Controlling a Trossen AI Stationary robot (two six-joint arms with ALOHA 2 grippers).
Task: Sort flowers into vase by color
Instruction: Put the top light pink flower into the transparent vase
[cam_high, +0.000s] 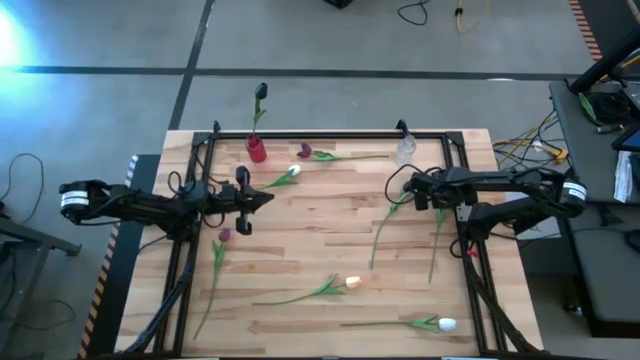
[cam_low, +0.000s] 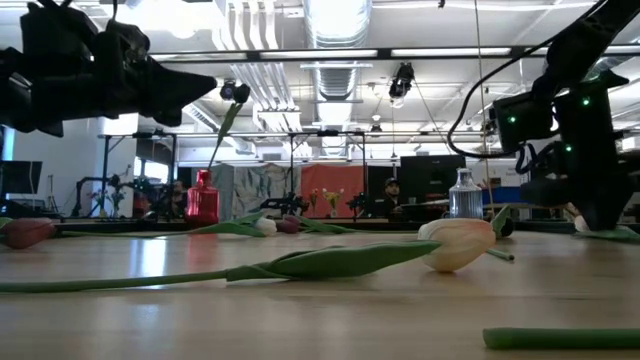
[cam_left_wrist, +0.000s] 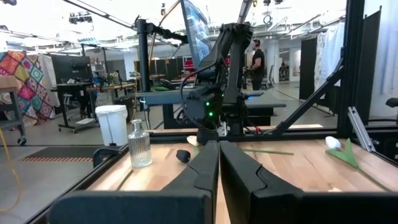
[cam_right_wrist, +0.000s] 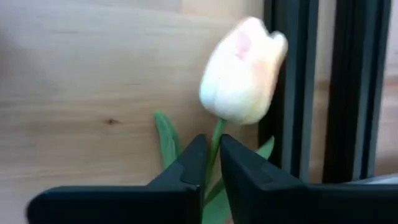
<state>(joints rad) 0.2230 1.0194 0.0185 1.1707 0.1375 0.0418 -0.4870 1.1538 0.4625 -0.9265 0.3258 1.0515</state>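
Note:
My right gripper (cam_high: 442, 198) is shut on a cream tulip (cam_right_wrist: 242, 68) near the clear glass vase (cam_high: 405, 150). My left gripper (cam_high: 262, 197) hovers shut and empty over the table's left middle, raised in the low view (cam_low: 205, 85). A red vase (cam_high: 256, 150) at the far edge holds one dark flower (cam_high: 260, 95). Lying flat on the wood are a maroon tulip (cam_high: 305, 152), a white one (cam_high: 293, 172), another maroon (cam_high: 224, 236), a peach one (cam_high: 352, 283), and a white one (cam_high: 445, 323). My right gripper pinches the cream tulip's green stem (cam_right_wrist: 216, 140) just below the head, between its two fingers (cam_right_wrist: 186, 168). The fingers slant down from the table's right and lie across the stem. The head sticks out past the fingertips; the stem (cam_high: 380, 235) trails toward the near edge.
A black frame (cam_high: 330, 131) runs along the table's far edge and sides, close beside the held tulip's head. Another green stem (cam_high: 437, 240) lies under the right arm. Bare wood shows in the table's middle. People stand in the room beyond.

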